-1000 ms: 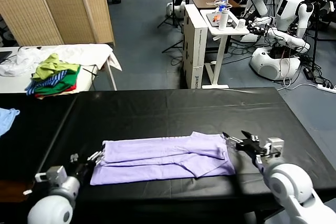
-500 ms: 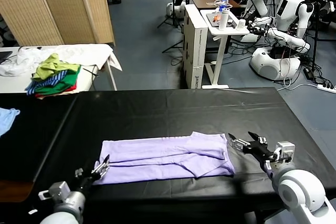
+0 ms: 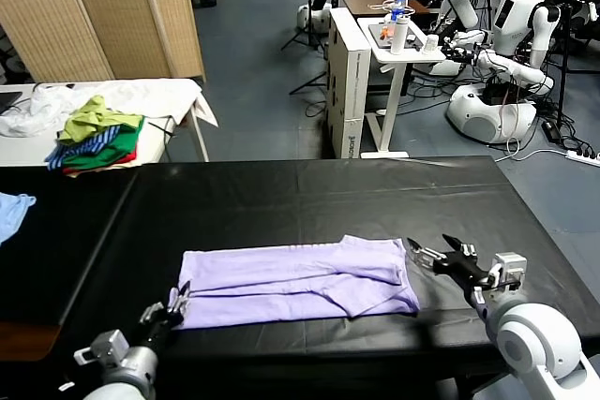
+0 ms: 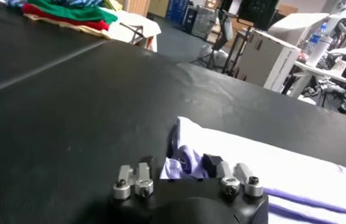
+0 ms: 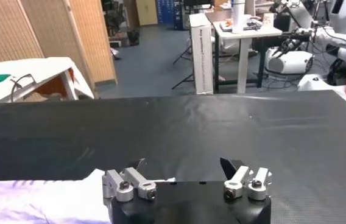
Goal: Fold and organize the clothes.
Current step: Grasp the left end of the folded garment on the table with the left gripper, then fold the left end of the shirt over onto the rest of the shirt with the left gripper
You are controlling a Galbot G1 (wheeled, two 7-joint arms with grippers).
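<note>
Black table [image 3: 309,194], smooth sheet-like covering with a slight sheen and a few shallow creases; a seam line runs along its left part. Lavender T-shirt [image 3: 295,280] lies flat near the table's front edge, folded into a long band of thin soft fabric with overlapping layers and a diagonal fold toward its right end. Left gripper [image 3: 177,305] sits at the shirt's near-left corner; in the left wrist view its fingers are about half open and closing, with a bunched bit of lavender cloth [image 4: 188,163] between them, not yet pinched. Right gripper [image 3: 433,253] hovers just beside the shirt's right edge, fingers spread wide, holding nothing; right wrist view shows the shirt's edge [image 5: 39,204] beside one finger and bare black surface ahead. At the far left edge of the table, a scrap of light blue cloth [image 3: 11,213]. Behind, on a white-covered side table [image 3: 159,100], a heap of garments [image 3: 96,133], green, yellow, striped and red, loosely piled. Woven rattan-look folding screen [image 3: 103,11] stands behind that. Beyond the black table: a tall white cabinet [image 3: 347,81] with small dark lettering down its front edge, too small to read; a white stand [image 3: 398,53] with a bottle and small items on it; white humanoid robots [image 3: 506,35] among cables on a grey floor. Nothing lies between either gripper and the shirt.
</note>
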